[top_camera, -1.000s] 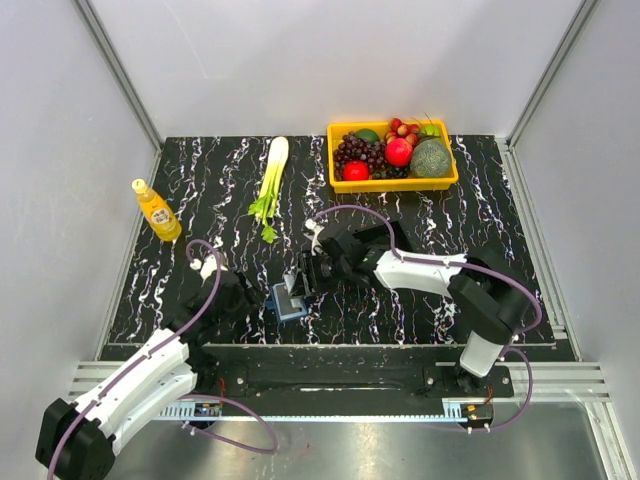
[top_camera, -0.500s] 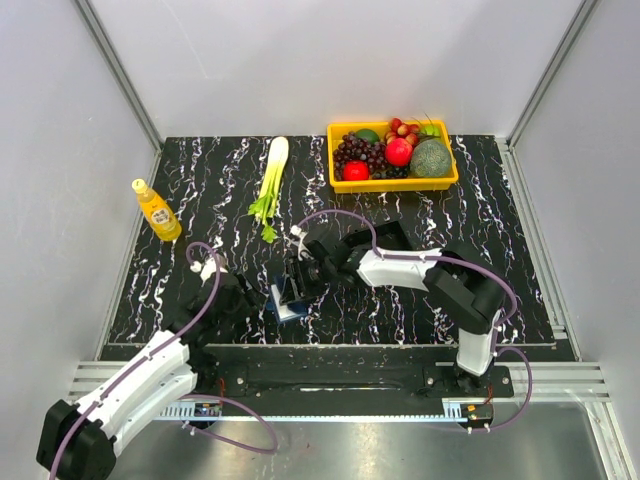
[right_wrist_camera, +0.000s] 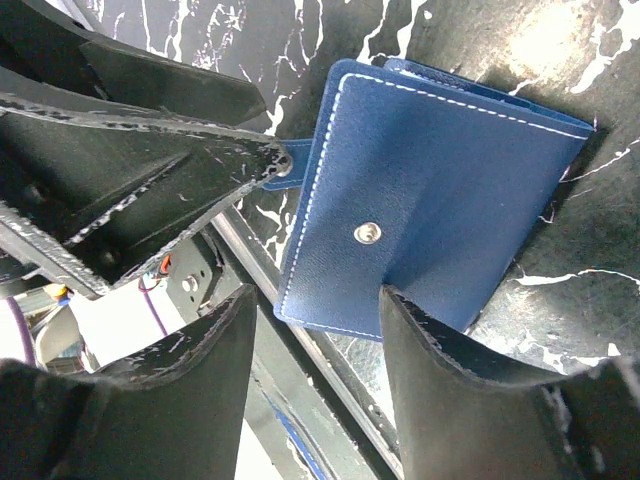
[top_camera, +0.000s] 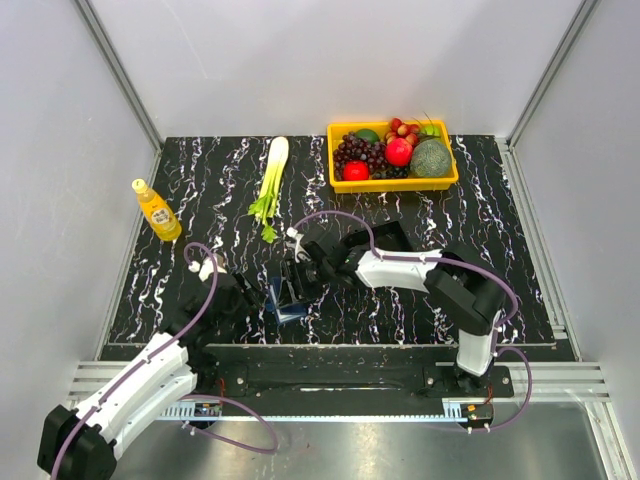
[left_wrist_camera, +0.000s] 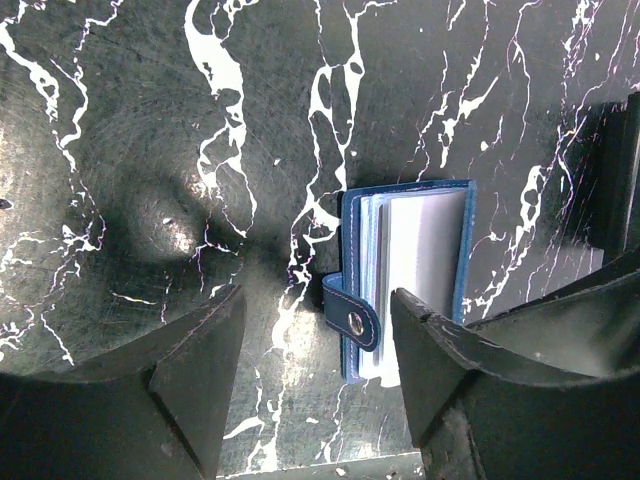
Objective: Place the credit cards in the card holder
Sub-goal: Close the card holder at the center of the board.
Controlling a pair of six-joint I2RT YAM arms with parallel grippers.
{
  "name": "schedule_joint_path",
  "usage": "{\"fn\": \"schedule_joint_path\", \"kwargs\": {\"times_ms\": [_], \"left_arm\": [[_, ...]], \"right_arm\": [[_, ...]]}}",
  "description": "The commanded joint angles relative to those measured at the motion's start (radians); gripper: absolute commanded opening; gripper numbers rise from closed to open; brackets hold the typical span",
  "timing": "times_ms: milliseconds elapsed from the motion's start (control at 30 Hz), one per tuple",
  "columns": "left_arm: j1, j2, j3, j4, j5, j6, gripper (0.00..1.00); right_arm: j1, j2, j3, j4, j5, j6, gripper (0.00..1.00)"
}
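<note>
Leftward has come the right pincer [top_camera: 291, 284], which is now over the navy card holder [top_camera: 287, 306]. The card holder lies on the black marbled counter [top_camera: 200, 190], its snap strap unfastened. Both right fingers stand apart, grasping nothing. Just left of the card holder hovers the left pincer [top_camera: 250, 296], also released.
</note>
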Motion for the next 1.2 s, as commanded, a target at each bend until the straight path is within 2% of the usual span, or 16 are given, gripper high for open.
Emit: {"fn": "schedule_joint_path", "kwargs": {"times_ms": [0,100,300,367,467,533,900,1100,1167], "left_arm": [[0.006,-0.015,-0.001,0.003,-0.003,-0.006,0.64],[0.007,-0.029,0.0,-0.005,-0.006,-0.002,0.64],[0.007,-0.048,-0.005,-0.008,-0.006,-0.01,0.63],[0.007,-0.048,-0.003,-0.011,-0.002,-0.009,0.63],[0.009,-0.051,-0.006,-0.011,0.0,-0.01,0.62],[0.011,-0.052,-0.011,0.002,0.007,-0.012,0.62],[0.012,-0.048,-0.024,0.065,0.041,-0.012,0.67],[0.012,-0.092,-0.044,0.093,0.056,-0.006,0.79],[0.011,-0.1,-0.041,0.087,0.056,-0.004,0.8]], "right_arm": [[0.011,-0.083,0.027,0.015,0.007,0.004,0.57],[0.009,-0.137,0.007,0.013,0.036,0.004,0.51],[0.0,-0.187,-0.021,-0.019,0.152,-0.015,0.15],[-0.003,-0.227,-0.07,0.013,0.196,0.005,0.13],[-0.014,-0.22,-0.075,-0.011,0.222,0.005,0.0],[-0.017,-0.178,-0.048,-0.057,0.212,-0.01,0.0],[-0.009,-0.065,-0.012,-0.043,0.133,-0.036,0.0],[0.012,-0.019,0.018,-0.06,0.144,-0.048,0.0],[0.014,-0.006,0.024,-0.065,0.146,-0.048,0.0]]}}
